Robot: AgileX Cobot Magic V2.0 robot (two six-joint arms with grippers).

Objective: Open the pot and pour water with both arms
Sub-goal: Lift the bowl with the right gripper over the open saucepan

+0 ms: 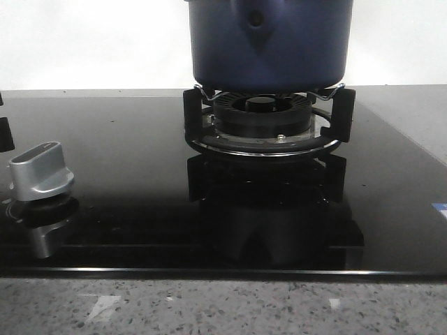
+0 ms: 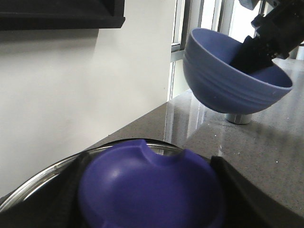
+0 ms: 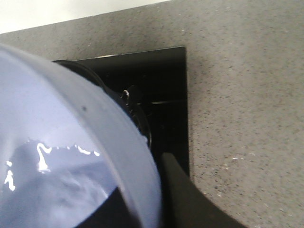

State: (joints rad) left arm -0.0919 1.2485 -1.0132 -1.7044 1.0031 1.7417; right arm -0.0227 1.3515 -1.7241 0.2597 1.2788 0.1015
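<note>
The dark navy-blue pot (image 1: 269,42) stands on the burner grate (image 1: 265,122); its top is cut off in the front view, and neither gripper shows there. In the left wrist view my left gripper (image 2: 149,190) is shut on the purple knob (image 2: 142,180) of a glass lid (image 2: 38,183), a black finger (image 2: 242,190) on each side. My right gripper (image 2: 266,42) holds a tilted blue bowl (image 2: 223,80) by its rim. In the right wrist view that gripper (image 3: 147,199) pinches the bowl's wall (image 3: 71,114), and water (image 3: 52,190) lies inside.
A silver control knob (image 1: 42,171) sits at the left of the black glass hob (image 1: 126,153). Speckled grey counter (image 3: 237,95) surrounds the hob. A small metal cylinder (image 2: 239,118) stands on the counter under the bowl. A white wall (image 2: 71,95) is close to the lid.
</note>
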